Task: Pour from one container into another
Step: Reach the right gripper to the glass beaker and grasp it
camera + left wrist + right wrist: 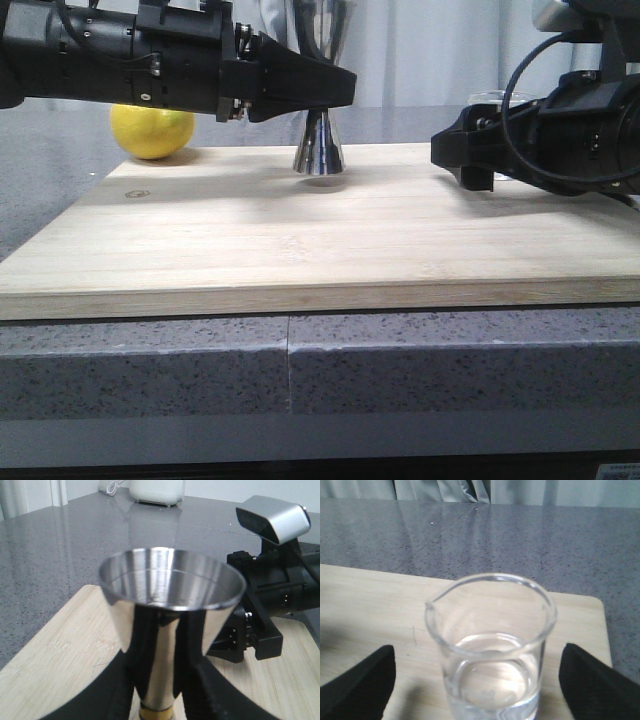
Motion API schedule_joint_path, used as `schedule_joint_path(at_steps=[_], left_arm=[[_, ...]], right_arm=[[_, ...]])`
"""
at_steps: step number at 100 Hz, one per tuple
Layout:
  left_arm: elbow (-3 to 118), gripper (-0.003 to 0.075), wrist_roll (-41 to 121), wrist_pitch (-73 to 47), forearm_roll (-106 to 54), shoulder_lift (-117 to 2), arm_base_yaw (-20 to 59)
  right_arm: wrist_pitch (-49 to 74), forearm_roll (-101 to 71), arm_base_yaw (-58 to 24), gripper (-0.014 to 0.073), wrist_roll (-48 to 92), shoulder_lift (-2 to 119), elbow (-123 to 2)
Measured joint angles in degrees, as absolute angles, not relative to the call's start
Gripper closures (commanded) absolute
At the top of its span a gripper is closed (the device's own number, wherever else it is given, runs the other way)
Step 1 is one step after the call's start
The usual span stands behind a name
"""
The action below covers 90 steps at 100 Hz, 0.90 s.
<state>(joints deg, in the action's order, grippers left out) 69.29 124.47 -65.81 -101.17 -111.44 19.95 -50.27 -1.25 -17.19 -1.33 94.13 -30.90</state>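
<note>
beaker (492, 650) stands upright on the wooden board (300, 240), between the spread fingers of the right claw (475, 685), untouched. the left claw (160, 695) pinches the jigger (170, 610) at its waist, upright, mid-board. the right arm is nearer the beaker. grey speckled surface (400, 350); curtains behind.

We note the jigger (320, 150) is lifted in the front view, its waist masked by the left gripper (335, 88) and its upper cone cut at 12 o'clock. In the left wrist view its lower cone runs off at 6 o'clock. The beaker (492, 98) shows only a rim sliver behind the right arm (560, 140) at 3 o'clock. We cannot read its graduations in the right wrist view, where the base is cropped and the fingers (357, 685) are cut by the edges.
</note>
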Motion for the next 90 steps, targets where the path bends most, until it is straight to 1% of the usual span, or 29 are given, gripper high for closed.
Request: schedule_joint_path(at_steps=[25, 30, 37, 49, 56, 62, 90], left_arm=[[69.3, 0.0526, 124.5, -65.8, -101.2, -111.4, 19.9], [69.3, 0.0526, 124.5, -65.8, -101.2, -111.4, 19.9], [69.3, 0.0526, 124.5, -65.8, -101.2, -111.4, 19.9], [69.3, 0.0526, 124.5, -65.8, -101.2, -111.4, 19.9], [69.3, 0.0526, 124.5, -65.8, -101.2, -111.4, 19.9], [69.3, 0.0526, 124.5, -65.8, -101.2, -111.4, 19.9], [69.3, 0.0526, 124.5, -65.8, -101.2, -111.4, 19.9]], right_arm=[[-50.0, -1.3, -16.5, -0.0003, -1.3, 95.2, -32.7], [-50.0, -1.3, -16.4, 0.0010, -1.3, 95.2, -32.8], [-50.0, -1.3, -16.2, 0.0076, -1.3, 95.2, -32.8], [-49.9, -1.3, -16.2, 0.0244, -1.3, 95.2, -32.8], [-49.9, -1.3, -16.2, 0.0301, -1.3, 95.2, -32.8], [-49.9, -1.3, -16.2, 0.0316, -1.3, 95.2, -32.8], [-48.5, -0.9, -16.2, 0.0316, -1.3, 94.5, -32.8]])
